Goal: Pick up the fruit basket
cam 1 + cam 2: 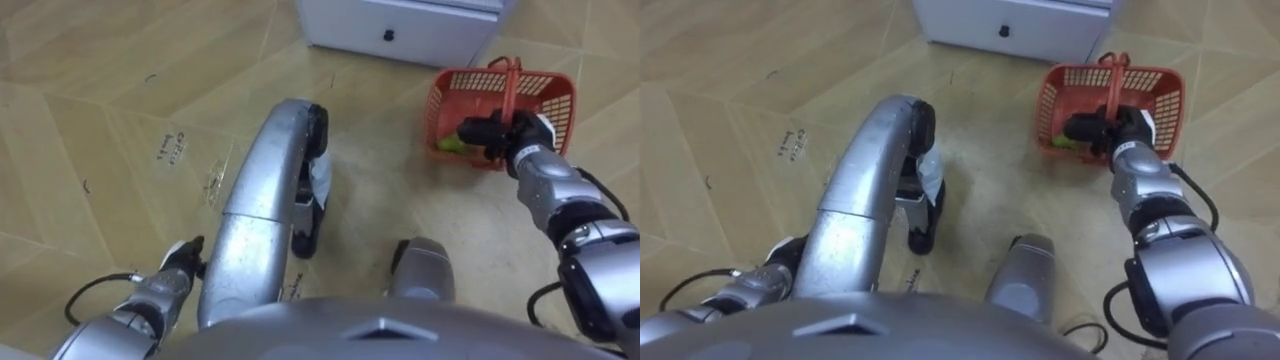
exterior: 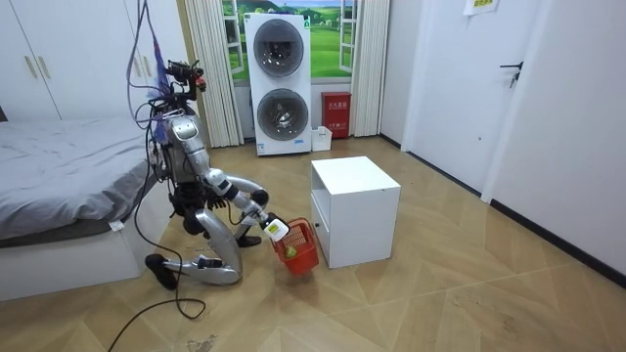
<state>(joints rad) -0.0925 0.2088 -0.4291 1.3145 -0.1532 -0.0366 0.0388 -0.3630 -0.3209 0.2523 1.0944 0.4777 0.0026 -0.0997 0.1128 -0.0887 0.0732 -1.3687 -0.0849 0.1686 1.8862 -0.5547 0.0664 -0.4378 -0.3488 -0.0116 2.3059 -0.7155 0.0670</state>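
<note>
Orange plastic, the fruit basket (image 1: 558,100) hangs off the floor beside the white cabinet (image 1: 400,30), ahead-right of the robot, its handle (image 1: 510,88) running away, the right hand (image 1: 497,132) apparently curled around it, the left hand (image 1: 178,262) well apart.

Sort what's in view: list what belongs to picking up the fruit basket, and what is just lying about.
For the job:
- basket, held off the floor by the cabinet
- green fruit inside it
- right hand, closed on the basket's handle

Just about:
- white cabinet
- bed
- stacked washers
- left hand, idle, low by the floor
</note>
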